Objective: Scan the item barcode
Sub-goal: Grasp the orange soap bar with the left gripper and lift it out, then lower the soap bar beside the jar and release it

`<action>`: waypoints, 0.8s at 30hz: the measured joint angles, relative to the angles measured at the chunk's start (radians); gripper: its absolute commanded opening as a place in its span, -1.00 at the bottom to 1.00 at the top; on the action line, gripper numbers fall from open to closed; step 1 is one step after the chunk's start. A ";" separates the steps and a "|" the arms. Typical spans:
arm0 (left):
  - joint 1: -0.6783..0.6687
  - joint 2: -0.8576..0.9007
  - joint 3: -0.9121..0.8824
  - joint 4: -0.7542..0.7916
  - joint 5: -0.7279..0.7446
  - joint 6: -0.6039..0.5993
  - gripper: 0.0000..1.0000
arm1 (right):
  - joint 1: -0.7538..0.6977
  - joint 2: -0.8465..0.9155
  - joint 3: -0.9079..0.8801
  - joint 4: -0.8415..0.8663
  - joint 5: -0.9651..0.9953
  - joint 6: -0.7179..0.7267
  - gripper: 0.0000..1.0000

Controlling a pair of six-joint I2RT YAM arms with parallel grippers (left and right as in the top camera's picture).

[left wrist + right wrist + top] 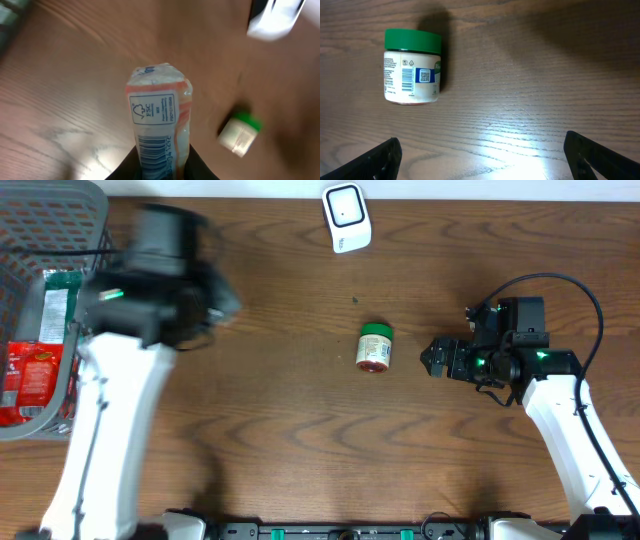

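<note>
Left wrist view: my left end effector (162, 169) pinches the striped packet (159, 112), barcode (156, 150) up, long axis pointing forward. The scanner (347, 218) stands at the far edge of the counter (290, 440), ahead-right. My right end effector (485, 160) is spread.

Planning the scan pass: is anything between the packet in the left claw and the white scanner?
Nothing visible does. Only bare tabletop shows between the packet in the left claw and the scanner. The green-lidded jar lies off to the side of that line.
</note>
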 measured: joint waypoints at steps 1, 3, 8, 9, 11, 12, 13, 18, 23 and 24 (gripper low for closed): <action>-0.039 0.026 -0.020 0.010 0.000 0.001 -0.63 | 0.000 0.000 0.000 0.000 0.000 0.000 0.99; -0.110 0.089 -0.058 0.027 0.000 0.004 -0.63 | 0.000 0.000 0.000 0.000 0.000 0.000 0.99; -0.239 0.265 -0.082 0.068 0.003 0.019 -0.63 | 0.000 0.000 0.000 0.000 0.000 0.000 0.98; -0.254 0.289 -0.082 0.081 0.003 0.023 -0.63 | 0.000 0.000 0.000 0.001 0.000 0.000 0.98; -0.290 0.347 -0.082 0.125 0.003 0.049 -0.63 | 0.000 0.000 0.000 0.000 0.000 0.000 0.98; -0.303 0.370 -0.082 0.144 0.003 0.062 -0.63 | 0.000 0.000 0.000 0.001 0.000 0.000 0.98; -0.313 0.389 -0.082 0.171 0.003 0.074 -0.62 | 0.000 0.000 0.000 0.000 0.000 0.000 0.99; -0.348 0.471 -0.082 0.254 0.003 0.122 -0.62 | 0.000 0.000 0.000 0.000 0.000 0.000 0.99; -0.357 0.517 -0.082 0.290 0.003 0.132 -0.61 | 0.000 0.000 0.000 0.000 0.000 0.000 0.99; -0.357 0.521 -0.082 0.291 0.003 0.135 -0.62 | 0.000 0.000 0.000 0.000 0.000 0.000 0.98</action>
